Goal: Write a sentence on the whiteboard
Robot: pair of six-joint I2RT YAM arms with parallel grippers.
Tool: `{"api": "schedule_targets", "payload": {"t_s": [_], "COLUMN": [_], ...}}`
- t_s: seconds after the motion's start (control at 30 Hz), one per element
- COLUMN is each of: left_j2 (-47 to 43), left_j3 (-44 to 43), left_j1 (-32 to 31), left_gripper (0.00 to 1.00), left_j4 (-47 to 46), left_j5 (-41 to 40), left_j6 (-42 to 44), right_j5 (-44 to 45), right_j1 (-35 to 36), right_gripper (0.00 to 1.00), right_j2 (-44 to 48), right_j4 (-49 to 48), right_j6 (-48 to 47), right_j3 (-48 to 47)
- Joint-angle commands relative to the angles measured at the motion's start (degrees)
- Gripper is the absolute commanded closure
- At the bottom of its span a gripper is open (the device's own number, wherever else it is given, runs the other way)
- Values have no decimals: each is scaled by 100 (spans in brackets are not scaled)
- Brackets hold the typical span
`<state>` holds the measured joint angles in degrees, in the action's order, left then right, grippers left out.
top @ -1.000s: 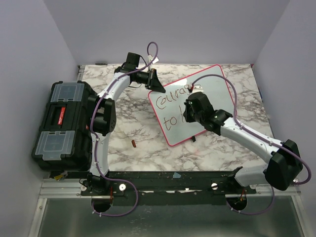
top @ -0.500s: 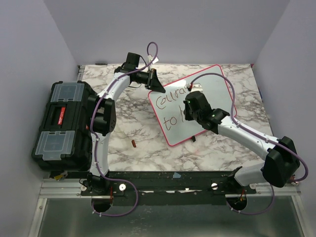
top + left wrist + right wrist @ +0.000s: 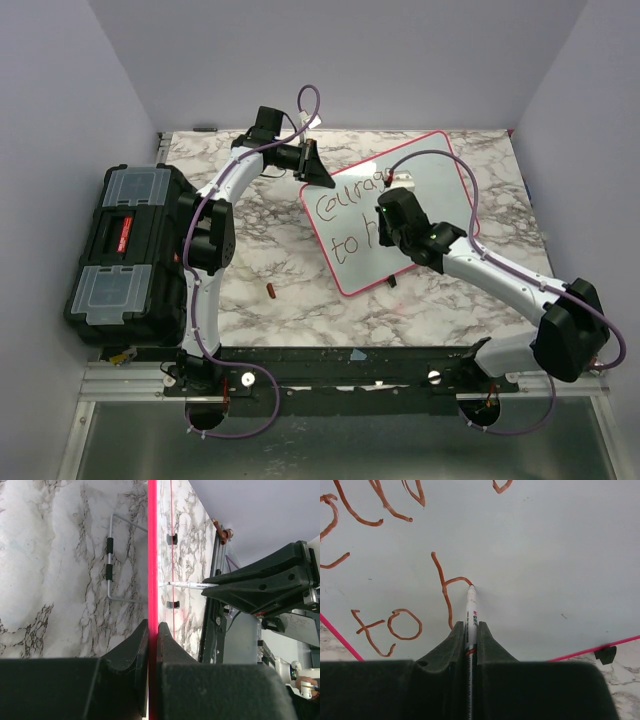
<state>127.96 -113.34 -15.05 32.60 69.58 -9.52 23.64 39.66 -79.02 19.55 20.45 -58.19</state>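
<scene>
The whiteboard point(image 3: 437, 185) sits toward the far right of the marble counter point(image 3: 265, 250), turned at an angle so one corner points to the back wall. Its pink-red rim shows all round, except where the right arm crosses it.

The left claw point(image 3: 153, 628) is clamped on the whiteboard at its far left corner. In the left wrist view the two fingers are pressed together with the thin red rim caught between them.

The right claw point(image 3: 471, 628) is closed on a slim white marker point(image 3: 470, 605), which sticks out straight ahead between the fingers. The marker's tip touches the board right at the end of the arch of an "h".

The sentence point(image 3: 338, 208) runs in two lines across the left half of the board. From above, the upper line reads "Courag" before the right arm covers it. The lower line reads "to h", with the "h" under the marker. Close up, the strokes look reddish brown.

A black toolbox point(image 3: 125, 255) with clear lid compartments stands at the left edge of the counter, well apart from the board. A small reddish-brown piece point(image 3: 270, 291), perhaps the marker's cap, lies on the counter between toolbox and board, nearer the board's near corner.
</scene>
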Motion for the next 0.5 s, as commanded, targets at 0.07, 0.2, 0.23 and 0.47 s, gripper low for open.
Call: {"api": "schedule_targets", "payload": {"t_s": [0.07,0.2,0.23,0.47], "left_j2": [-131,-141,-142,-144], "left_j3": [13,22,29,36], "left_j1": [26,25,22,25], "left_gripper": [100,100,100,100], "left_j4": [-400,-406,-396,-395], "left_j5": [38,38,25,34], "left_j6": [502,503,503,506], "right_j5": [157,34,-17,-394], "right_j1": [-20,-20,-20,-20], "right_gripper": [99,99,99,99], "right_j2": [206,345,381,498], "right_j4": [352,417,431,480], "right_j6": [25,83,94,151], "right_j3": [379,554,595,743]}}
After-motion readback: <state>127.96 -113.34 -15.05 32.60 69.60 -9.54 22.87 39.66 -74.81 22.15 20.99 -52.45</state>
